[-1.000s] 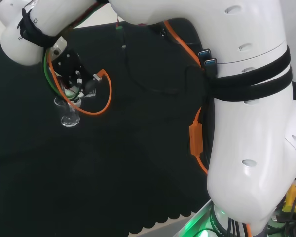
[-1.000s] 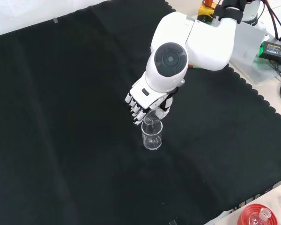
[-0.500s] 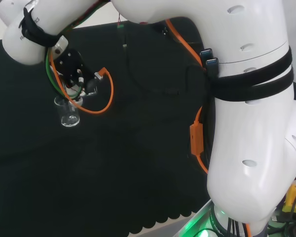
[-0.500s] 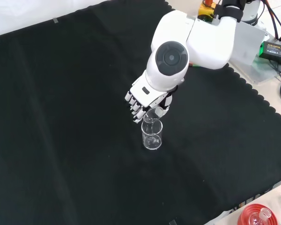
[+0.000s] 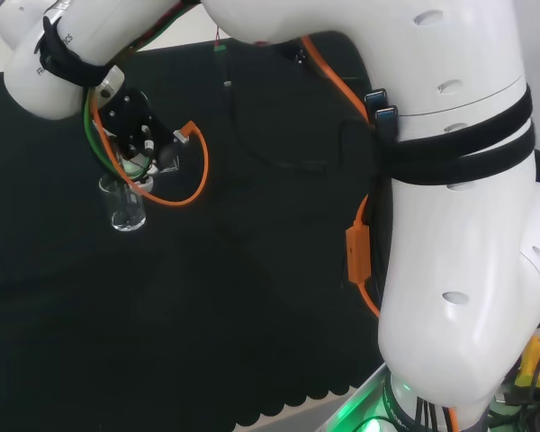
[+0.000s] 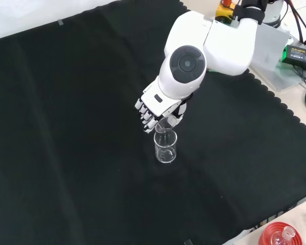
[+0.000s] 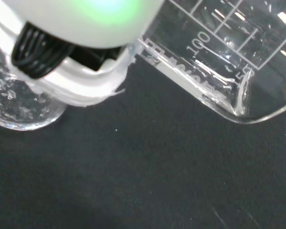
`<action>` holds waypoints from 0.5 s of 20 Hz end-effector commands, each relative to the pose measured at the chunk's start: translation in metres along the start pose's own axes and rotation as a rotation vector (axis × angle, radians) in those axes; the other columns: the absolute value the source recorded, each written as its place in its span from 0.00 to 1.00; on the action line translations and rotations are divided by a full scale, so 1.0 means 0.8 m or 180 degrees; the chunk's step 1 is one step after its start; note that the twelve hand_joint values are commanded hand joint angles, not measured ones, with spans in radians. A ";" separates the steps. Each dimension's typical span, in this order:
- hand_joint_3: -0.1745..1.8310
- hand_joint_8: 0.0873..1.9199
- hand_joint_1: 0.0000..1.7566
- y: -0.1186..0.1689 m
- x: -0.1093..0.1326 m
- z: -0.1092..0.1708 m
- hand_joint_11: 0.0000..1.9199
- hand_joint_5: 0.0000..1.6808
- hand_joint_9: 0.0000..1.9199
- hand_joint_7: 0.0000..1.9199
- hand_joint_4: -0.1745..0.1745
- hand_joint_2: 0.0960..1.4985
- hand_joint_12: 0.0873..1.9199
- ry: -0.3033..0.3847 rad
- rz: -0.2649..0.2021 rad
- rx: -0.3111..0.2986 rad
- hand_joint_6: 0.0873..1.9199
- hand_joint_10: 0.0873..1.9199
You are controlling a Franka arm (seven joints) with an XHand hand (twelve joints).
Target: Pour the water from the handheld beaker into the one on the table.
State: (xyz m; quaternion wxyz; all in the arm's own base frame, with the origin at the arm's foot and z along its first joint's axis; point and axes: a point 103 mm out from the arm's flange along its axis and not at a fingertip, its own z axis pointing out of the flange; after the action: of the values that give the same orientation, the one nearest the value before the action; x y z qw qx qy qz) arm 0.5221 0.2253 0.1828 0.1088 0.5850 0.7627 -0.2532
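Observation:
A clear glass beaker (image 6: 166, 147) stands upright on the black cloth, seen also in the head view as the beaker (image 5: 126, 205). Just above it my hand (image 6: 154, 106) has its fingers curled round a second clear beaker (image 6: 163, 125), tipped steeply with its lip over the standing one's mouth. From behind the arm, the hand (image 5: 135, 135) shows dark above the standing glass. In the wrist view the held beaker (image 7: 229, 52) lies tilted with printed marks and its base end plain, and the standing beaker's base (image 7: 19, 107) sits past a white part of the hand (image 7: 76, 62).
Black cloth (image 6: 66, 127) spreads wide round the beakers. A red ribbed stand with a flask (image 6: 283, 236) sits off the cloth's near right corner. The arm's white link (image 6: 204, 46) hangs over the hand, and orange cable (image 5: 193, 171) loops beside it.
The hand has shifted a little with the tipped beaker. The standing beaker has stayed in place.

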 end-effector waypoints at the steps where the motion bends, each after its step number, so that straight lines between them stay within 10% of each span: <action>1: 0.41 0.00 0.68 0.002 0.012 -0.009 0.68 0.88 0.84 0.89 0.65 0.36 0.37 -0.0062 0.0011 0.0029 0.11 0.00; 10: 0.41 0.00 0.67 0.003 0.010 -0.011 0.68 0.87 0.84 0.89 0.65 0.37 0.37 -0.0126 0.0003 0.0033 0.11 0.00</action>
State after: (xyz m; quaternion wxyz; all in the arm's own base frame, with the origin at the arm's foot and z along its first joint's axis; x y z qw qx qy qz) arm 0.5220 0.2246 0.1836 0.1108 0.5846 0.7592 -0.2638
